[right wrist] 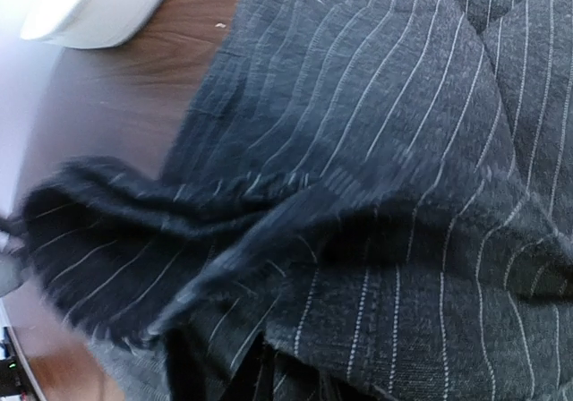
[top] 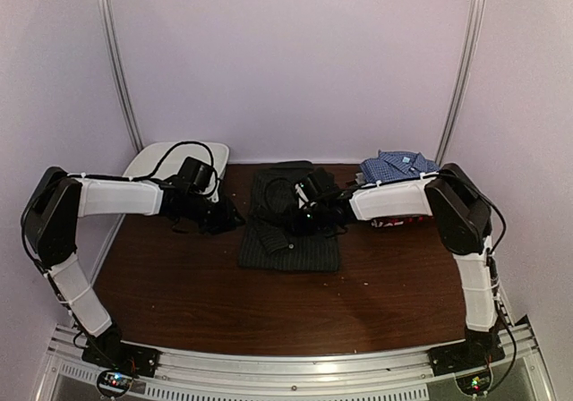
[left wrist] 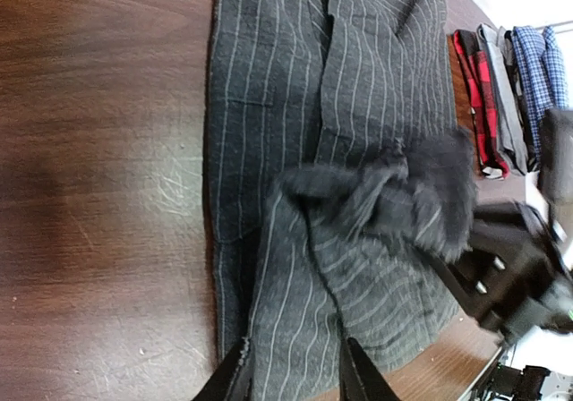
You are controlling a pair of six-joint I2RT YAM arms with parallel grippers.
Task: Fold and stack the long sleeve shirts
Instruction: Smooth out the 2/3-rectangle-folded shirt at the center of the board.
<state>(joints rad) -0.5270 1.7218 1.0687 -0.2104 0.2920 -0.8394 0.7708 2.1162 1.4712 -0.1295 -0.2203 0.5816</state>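
A black pinstriped shirt (top: 288,235) lies in the middle of the table, partly folded. My left gripper (top: 228,219) is at its left edge. In the left wrist view its fingers (left wrist: 235,381) stand apart over the striped cloth (left wrist: 295,329), and a crease runs up from one fingertip. My right gripper (top: 304,211) is over the shirt's upper middle, shut on a bunched fold (left wrist: 385,191) that it holds above the shirt (right wrist: 430,150). Cloth hides most of its fingers (right wrist: 188,374).
Folded shirts are stacked at the back right, a blue checked one (top: 398,166) on top; the left wrist view also shows the red-black (left wrist: 474,97) and grey (left wrist: 501,88) ones. A white tub (top: 170,161) stands at the back left, also visible from the right wrist (right wrist: 98,7).
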